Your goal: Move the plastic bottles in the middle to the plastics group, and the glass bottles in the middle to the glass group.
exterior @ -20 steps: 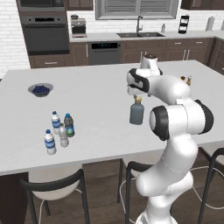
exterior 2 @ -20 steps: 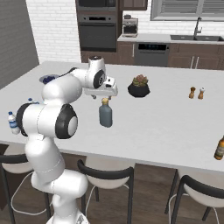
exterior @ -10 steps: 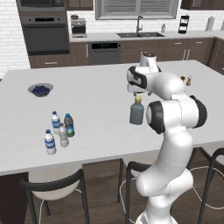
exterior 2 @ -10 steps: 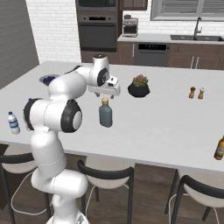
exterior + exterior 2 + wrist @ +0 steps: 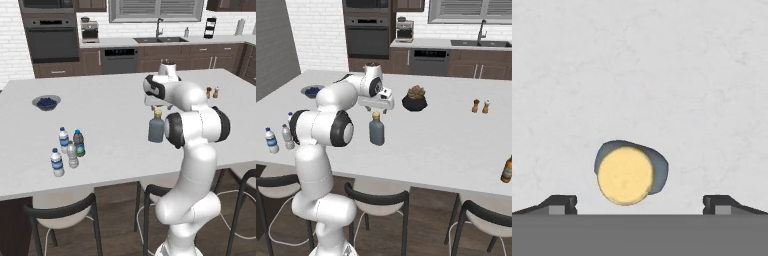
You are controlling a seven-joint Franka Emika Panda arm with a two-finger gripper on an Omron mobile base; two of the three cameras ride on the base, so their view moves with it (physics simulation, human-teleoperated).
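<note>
The tabletop [image 5: 110,107] spreads wide beneath the tool [image 5: 377,106], which hangs straight over the glass bottle [image 5: 376,129] with its jaws spread fully apart and nothing between them. In the hand view the bottle's yellow cap [image 5: 625,175] sits below and between the two fingertips [image 5: 559,204], a little toward the left one rather than midway.

That offset looks like the main hazard: if the tool descends as it stands, the nearer fingertip may catch the shoulder or cap before the other arrives and tip the bottle over. The neck is narrow and the body wide, so a grip taken high would likely be loose and let the bottle swing or slip in transit; one taken low needs the jaws to clear the full width.

A dark glass bottle [image 5: 507,170] stands well off to one side of the tool, near the tabletop edge. The plastics group [image 5: 60,150], with the small clear bottle [image 5: 72,154] and the dark bottle [image 5: 79,143] standing among it, is well apart on the other side. Carrying toward the wrong cluster would be the sorting error to guard against.
</note>
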